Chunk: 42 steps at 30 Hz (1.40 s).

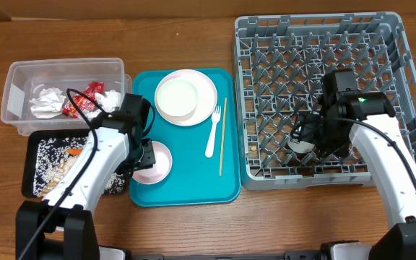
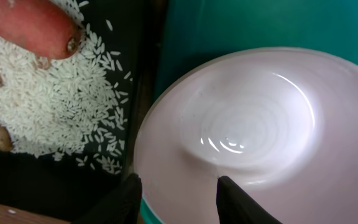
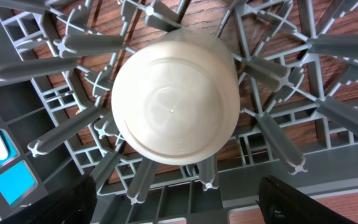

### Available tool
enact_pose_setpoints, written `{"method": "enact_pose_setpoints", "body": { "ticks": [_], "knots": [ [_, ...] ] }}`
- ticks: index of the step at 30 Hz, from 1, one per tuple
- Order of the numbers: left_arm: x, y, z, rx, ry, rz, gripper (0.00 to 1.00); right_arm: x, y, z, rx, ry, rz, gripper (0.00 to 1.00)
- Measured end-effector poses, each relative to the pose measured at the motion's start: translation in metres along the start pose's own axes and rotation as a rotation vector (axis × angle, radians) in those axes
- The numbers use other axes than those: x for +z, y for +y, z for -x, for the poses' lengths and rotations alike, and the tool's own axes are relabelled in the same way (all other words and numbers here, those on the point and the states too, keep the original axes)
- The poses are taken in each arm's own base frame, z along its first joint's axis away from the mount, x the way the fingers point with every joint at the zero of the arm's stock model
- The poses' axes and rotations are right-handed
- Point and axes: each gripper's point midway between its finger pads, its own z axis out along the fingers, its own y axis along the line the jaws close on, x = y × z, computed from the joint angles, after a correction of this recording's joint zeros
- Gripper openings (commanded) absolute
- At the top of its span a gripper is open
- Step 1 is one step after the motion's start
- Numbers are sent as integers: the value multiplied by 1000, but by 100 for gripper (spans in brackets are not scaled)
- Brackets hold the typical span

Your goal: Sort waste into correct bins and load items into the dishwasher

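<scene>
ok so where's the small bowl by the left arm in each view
overhead: small bowl at the bottom left corner of the teal tray
left wrist: bowl fills the right side, teal tray behind it
right wrist: not in it
shared landmark: the teal tray, under the bowl in both those views

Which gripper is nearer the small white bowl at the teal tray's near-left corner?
Left. The left gripper is at the small white bowl, fingers either side of its rim. The right gripper is far off over the grey dish rack, above an upturned white cup.
</scene>
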Motion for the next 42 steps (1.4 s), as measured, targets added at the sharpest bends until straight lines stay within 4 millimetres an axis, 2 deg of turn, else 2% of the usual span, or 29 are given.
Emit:
{"method": "enact_pose_setpoints", "body": {
  "ticks": [7, 11, 13, 21, 26, 33, 38, 39, 40, 42],
  "knots": [
    [23, 6, -14, 1, 18, 24, 39, 0, 0, -1, 0, 2, 2, 86],
    [27, 8, -18, 2, 28, 29, 30, 0, 0, 0, 0, 2, 2, 86],
    [27, 8, -19, 2, 30, 31, 22, 0, 1, -1, 0, 2, 3, 86],
    [27, 6, -22, 4, 45, 14, 9, 0, 0, 0, 0, 1, 3, 86],
    [24, -7, -26, 3, 74, -56, 8, 0, 1, 0, 1, -2, 4, 86],
    [3, -21, -11, 6, 56, -126, 8, 0, 1, 1, 0, -2, 4, 87],
    [-11, -26, -2, 22, 39, -148, 9, 0, 1, 1, -1, -2, 4, 87],
    [-13, -24, -3, 27, 43, -137, 11, 0, 1, 0, 0, -2, 4, 87],
    [-15, -22, -3, 27, 45, -126, 17, 0, 1, 0, 0, -1, 4, 87],
    [-19, -14, -4, 26, 55, -92, 45, 0, 1, 0, 0, 0, 4, 87]
  ]
}}
